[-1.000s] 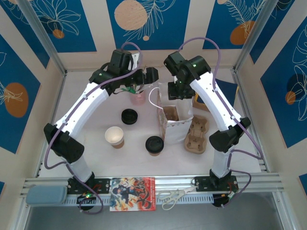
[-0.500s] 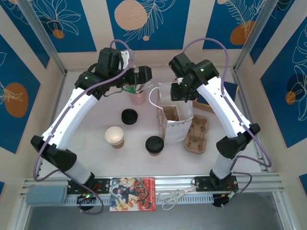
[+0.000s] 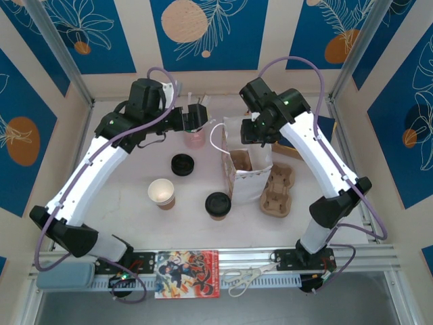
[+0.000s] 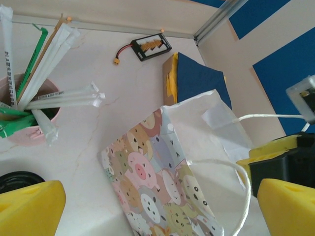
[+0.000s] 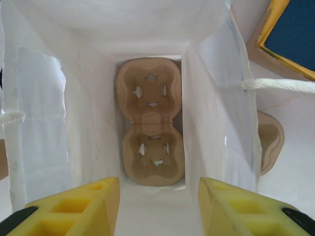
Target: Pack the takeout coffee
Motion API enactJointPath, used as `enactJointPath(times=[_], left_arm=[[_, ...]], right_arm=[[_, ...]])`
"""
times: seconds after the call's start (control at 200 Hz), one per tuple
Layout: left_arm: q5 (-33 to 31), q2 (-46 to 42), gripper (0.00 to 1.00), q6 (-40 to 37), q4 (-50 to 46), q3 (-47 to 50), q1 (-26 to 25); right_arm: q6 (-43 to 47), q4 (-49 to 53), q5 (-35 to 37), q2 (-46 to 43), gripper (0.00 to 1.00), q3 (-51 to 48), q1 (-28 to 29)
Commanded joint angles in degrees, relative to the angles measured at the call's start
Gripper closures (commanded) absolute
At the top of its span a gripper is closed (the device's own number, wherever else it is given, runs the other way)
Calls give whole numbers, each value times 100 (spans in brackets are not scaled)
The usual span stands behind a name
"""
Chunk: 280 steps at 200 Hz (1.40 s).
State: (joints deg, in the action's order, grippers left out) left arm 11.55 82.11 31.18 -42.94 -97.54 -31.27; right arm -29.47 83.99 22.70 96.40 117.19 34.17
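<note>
The takeout coffee (image 3: 161, 192), a kraft-brown paper cup with a pale inside, stands uncovered on the table left of centre, with neither gripper near it. My left gripper (image 3: 196, 116) hovers open by the pink cup of straws (image 3: 194, 137); in the left wrist view its yellow fingers (image 4: 30, 206) are spread wide with nothing between them. My right gripper (image 3: 252, 130) hangs open over the mouth of the white paper bag (image 3: 247, 166). Between its fingers (image 5: 74, 209) I look down into the bag (image 5: 42, 123) at a kraft cup carrier (image 5: 151, 147) lying on the bottom.
One black lid lies near the cup; another caps a second cup. A second cup carrier (image 3: 277, 189) lies right of the bag. A blue box (image 4: 197, 78) and a small black charger (image 4: 150, 46) sit at the back. Scissors (image 3: 247, 276) and a booklet (image 3: 187, 273) rest on the front rail.
My left arm has swung out to the left and its gripper has slid a little left, staying by the straw cup. My right gripper stays over the bag.
</note>
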Motion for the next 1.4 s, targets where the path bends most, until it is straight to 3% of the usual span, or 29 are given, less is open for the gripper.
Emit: enactJointPath(times=[0.0,0.61,1.06,1.395], left_arm=[[58,-315,0,85,-31,250,8],[112,-575,0,226,-25,631,-52],[154,-546,0,352,64,675,-292],[154,-170,11,363,189,596,-849]], right_arm=[[-67,-84,-4,-257,53,-123,2],[-102,-196,0,-368,53,-259,-62],[-131,-114,652,-1050,53,-621,-263],[-12,-468,-277,-1384,52,-1562,-655]])
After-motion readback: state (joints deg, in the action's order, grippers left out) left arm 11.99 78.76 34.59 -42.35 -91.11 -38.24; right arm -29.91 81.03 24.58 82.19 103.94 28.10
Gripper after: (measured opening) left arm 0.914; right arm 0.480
